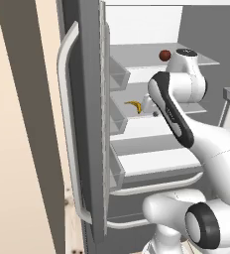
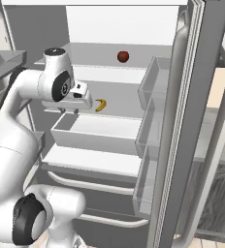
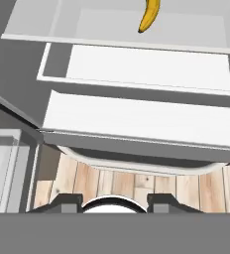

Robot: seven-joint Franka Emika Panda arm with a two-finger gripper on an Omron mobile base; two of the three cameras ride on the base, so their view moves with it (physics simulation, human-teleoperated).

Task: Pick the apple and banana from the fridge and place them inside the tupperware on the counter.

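Observation:
The fridge (image 1: 87, 99) stands with its doors open. On its upper glass shelf sits the dark red apple (image 1: 164, 55) (image 2: 123, 56). One shelf lower lies the yellow banana (image 1: 133, 105) (image 2: 101, 105) (image 3: 149, 15). My gripper (image 2: 68, 110) (image 3: 114, 203) hangs in front of that shelf, a little to the banana's side and apart from it, pointing down. Its fingertips (image 3: 67, 201) stand wide apart, open, with nothing between them. The tupperware is out of view.
Door bins (image 2: 151, 87) line the inside of the right door (image 2: 182, 121), and more bins (image 1: 118, 74) line the left door. A white drawer (image 2: 92, 133) juts out under the banana's shelf. Wooden floor (image 3: 132, 186) lies below. The counter (image 2: 220, 127) shows past the right door.

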